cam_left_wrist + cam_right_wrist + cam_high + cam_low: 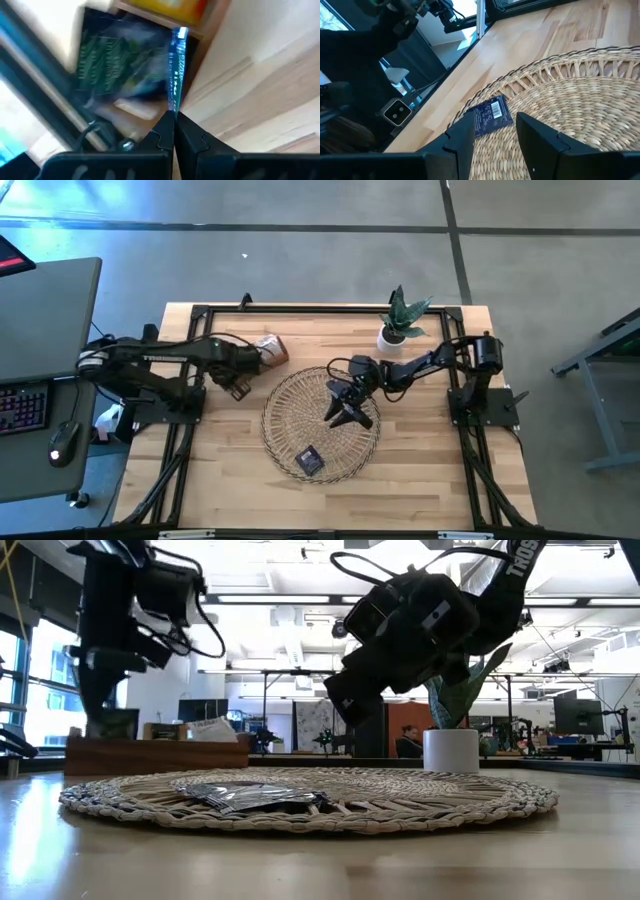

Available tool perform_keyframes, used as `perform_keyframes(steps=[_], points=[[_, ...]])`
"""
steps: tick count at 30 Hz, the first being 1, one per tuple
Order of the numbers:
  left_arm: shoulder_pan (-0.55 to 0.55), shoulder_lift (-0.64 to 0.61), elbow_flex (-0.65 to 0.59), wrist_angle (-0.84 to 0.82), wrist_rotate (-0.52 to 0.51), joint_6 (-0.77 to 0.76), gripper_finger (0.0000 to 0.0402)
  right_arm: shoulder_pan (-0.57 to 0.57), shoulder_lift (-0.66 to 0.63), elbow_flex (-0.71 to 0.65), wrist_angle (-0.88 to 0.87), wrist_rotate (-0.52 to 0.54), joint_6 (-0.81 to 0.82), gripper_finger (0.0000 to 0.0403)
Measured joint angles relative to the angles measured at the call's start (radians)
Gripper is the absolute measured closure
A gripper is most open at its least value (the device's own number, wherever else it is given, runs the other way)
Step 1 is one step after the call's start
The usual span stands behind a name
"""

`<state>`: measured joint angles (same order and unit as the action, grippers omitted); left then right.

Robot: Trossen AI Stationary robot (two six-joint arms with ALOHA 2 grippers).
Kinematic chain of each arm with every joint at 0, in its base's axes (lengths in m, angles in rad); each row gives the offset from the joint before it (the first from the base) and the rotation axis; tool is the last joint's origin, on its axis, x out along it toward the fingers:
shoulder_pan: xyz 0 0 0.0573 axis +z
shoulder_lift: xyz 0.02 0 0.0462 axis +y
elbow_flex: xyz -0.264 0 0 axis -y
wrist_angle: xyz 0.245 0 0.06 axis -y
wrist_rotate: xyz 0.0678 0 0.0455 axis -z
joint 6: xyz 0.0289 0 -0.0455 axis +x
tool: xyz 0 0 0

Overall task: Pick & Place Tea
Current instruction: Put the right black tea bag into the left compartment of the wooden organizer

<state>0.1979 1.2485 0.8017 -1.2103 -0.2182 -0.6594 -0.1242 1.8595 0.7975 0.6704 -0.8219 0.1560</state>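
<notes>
On the wicker tray, tea sachet lies flat, corners diagonal.

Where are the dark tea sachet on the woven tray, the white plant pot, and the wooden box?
dark tea sachet [310,460], high view, its middle.
white plant pot [451,750], low view, its front wall.
wooden box [155,754], low view, its side wall.

floor: grey concrete with dark seams | left: grey desk with keyboard and mouse | ceiling: strip lights | window bright at left | far: monitor
</notes>
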Motion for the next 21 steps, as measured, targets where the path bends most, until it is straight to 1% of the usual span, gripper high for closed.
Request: perform_keyframes(steps=[3,7,12,16,18,21], points=[[0.018,0.004,-0.036,0.012,-0.001,0.0,0.0401,0.0,0.0,0.0,0.0,0.0,-0.001,0.0263],[0.02,0.029,-0.048,0.049,-0.008,0.003,0.0392,0.0,0.0,0.0,0.005,0.0,-0.001,0.0263],[0.018,0.051,-0.044,0.079,-0.022,0.081,0.0354,0.0,0.0,0.0,0.016,0.0,-0.007,0.0263],[0.018,0.058,-0.039,0.075,-0.05,0.089,0.0314,0.0,0.0,0.0,0.027,0.0,-0.006,0.0263],[0.018,0.058,-0.025,0.062,-0.053,0.088,0.03,0.0,0.0,0.0,0.03,0.0,-0.006,0.0263],[0.018,0.058,0.013,-0.004,-0.07,0.082,0.0291,0.0,0.0,0.0,0.032,0.0,-0.003,0.0263]])
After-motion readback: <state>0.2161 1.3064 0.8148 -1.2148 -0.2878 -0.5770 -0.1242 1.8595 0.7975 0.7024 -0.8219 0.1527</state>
